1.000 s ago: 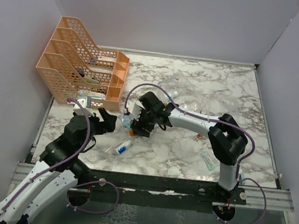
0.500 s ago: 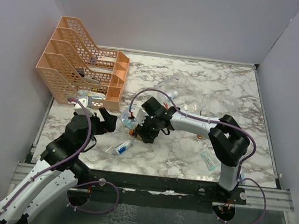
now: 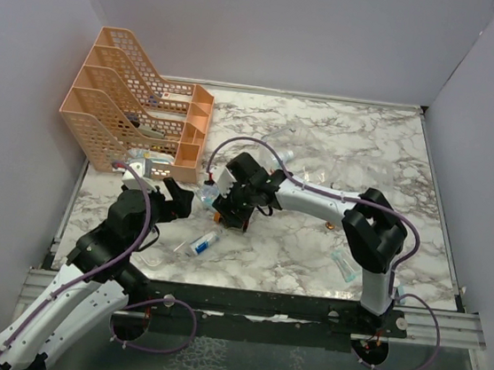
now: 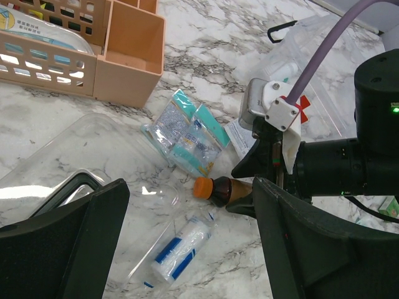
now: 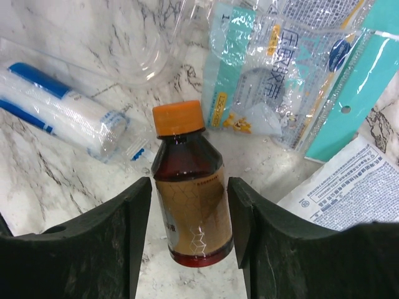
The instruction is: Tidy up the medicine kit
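- The bottle (image 5: pixel 190 205): its label print is too small to read. In the left wrist view only cap and neck show, the rest sits behind a left finger. From above it is all but hidden under the right gripper.
- The near kit piece (image 4: pixel 81 146): cut by the left edge, its black handle (image 4: pixel 75 182) partly behind a left finger (image 4: pixel 62 249). Whether this or the far kit piece (image 4: pixel 293 43) is the box or the lid, I cannot tell.
- The rack (image 4: pixel 128 59): cut by the top and left edges; the packet (image 4: pixel 37 28) inside shows partly through the mesh.
- The leaflet (image 5: pixel 340 187): runs off the right edge, print unreadable.
- The gauze roll (image 5: pixel 62 121): cut by the left edge.
- A clear item (image 3: pixel 342 266) by the right arm's base: too small to tell.
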Motion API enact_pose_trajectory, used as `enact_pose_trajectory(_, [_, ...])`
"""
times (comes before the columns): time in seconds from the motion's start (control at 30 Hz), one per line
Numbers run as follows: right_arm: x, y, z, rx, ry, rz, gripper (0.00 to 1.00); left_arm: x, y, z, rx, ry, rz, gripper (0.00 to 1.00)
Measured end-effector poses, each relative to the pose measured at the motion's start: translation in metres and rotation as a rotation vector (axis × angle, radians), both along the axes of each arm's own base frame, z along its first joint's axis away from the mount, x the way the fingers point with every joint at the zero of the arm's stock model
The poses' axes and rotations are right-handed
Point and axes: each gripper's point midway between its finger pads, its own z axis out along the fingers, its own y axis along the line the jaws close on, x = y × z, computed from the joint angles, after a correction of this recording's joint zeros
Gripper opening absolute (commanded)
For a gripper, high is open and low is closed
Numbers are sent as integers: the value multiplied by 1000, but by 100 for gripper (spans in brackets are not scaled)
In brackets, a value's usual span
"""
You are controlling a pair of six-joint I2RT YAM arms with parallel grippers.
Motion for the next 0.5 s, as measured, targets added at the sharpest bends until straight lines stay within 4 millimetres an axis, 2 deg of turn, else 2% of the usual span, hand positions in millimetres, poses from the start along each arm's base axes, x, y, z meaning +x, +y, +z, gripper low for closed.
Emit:
enact_pose_trajectory(0.23, [0, 6, -2, -8, 16, -6, 48, 0, 0, 0, 0, 0, 0, 84])
enact_pose_trajectory(0.5, [3, 5, -3, -16, 7, -24, 50, 0, 0, -1, -5, 4, 2, 84])
